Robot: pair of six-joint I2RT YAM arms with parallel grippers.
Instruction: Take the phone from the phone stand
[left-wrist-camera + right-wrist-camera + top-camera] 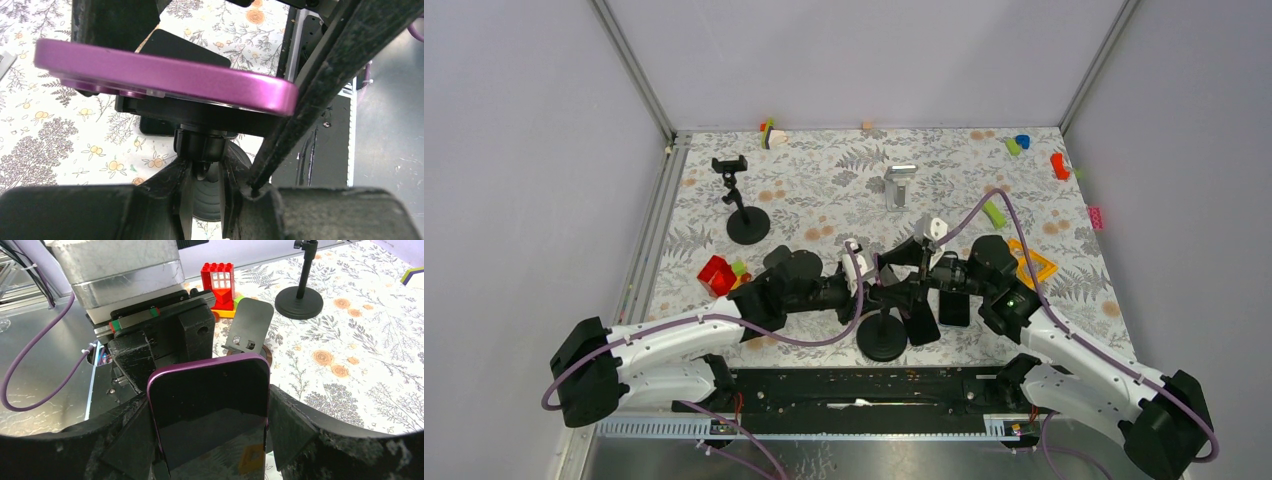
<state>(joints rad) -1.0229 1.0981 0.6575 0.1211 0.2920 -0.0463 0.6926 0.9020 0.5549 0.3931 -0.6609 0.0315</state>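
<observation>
The phone (210,410) has a purple frame and a dark screen. In the left wrist view its purple edge (165,75) lies across the stand's black cradle (200,112). My right gripper (210,432) is shut on the phone's two long sides. My left gripper (202,172) is shut on the phone stand's thin stem just under the ball joint (202,147), above the round black base (212,200). In the top view the two grippers meet at the table's near middle, left gripper (864,283) and right gripper (921,268), over the base (883,340).
Two dark flat slabs (952,306) lie on the table next to the base. A second black stand (746,215) and a silver stand (899,185) stand further back. A red block (716,275) lies left and an orange piece (1036,266) right. Small toys sit along the back edge.
</observation>
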